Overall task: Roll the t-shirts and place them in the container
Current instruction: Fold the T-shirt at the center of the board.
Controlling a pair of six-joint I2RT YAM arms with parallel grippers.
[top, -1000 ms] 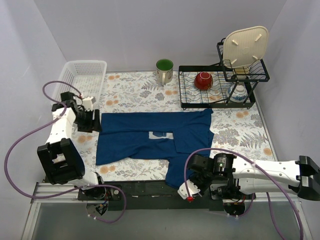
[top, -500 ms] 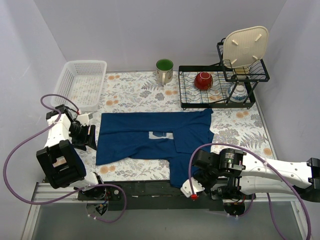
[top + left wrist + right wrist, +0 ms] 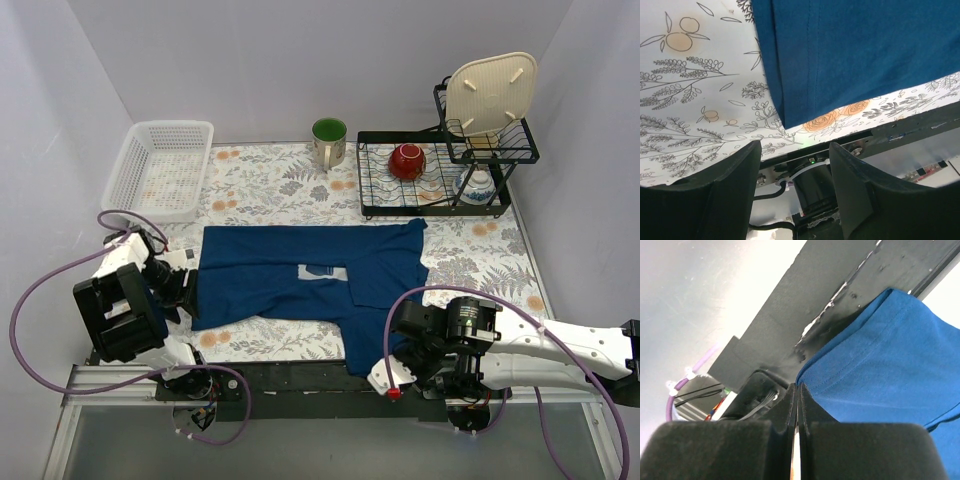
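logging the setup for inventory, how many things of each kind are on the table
t-shirt: 1
basket: 1
mug: 1
dish rack: 1
bowls: 2, red and blue-and-white
cream plate: 1
total: 7

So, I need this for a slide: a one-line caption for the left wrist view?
Open left tool faces the near corner of the navy t-shirt lying on the floral tabletop.

Right gripper (image 3: 797, 386) in close-up: both black fingers (image 3: 715, 450) pressed flat together, no gap showing. Right at the tips, the stitched hem corner of the navy-blue t-shirt (image 3: 890, 365) is pinched and lifted, cloth spreading off to the right. Behind it a black base plate (image 3: 840, 285) runs diagonally. Lower left, a purple cable (image 3: 702, 360) with white ties.
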